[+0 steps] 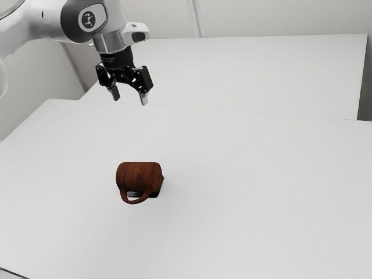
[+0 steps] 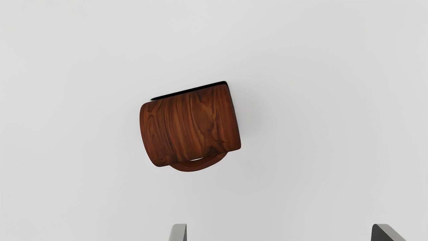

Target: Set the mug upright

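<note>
My hand point(image 1: 130, 101) hangs above the counter point(image 1: 261, 192), fingers spread wide and holding nothing. Well below it, the brown wood-grain mug point(image 1: 139, 176) lies on its side on the counter, toward the exterior view's left, its looped handle point(image 1: 135, 201) turned to that view's near side.

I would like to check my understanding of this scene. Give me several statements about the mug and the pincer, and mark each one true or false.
1. The mug lies on its side on the table. True.
2. The pincer is shut on the mug. False: it is open, above the table and apart from the mug.
3. The mug has a brown wood-grain look. True.
4. The mug's handle points straight up. False: it sticks out sideways.
</note>
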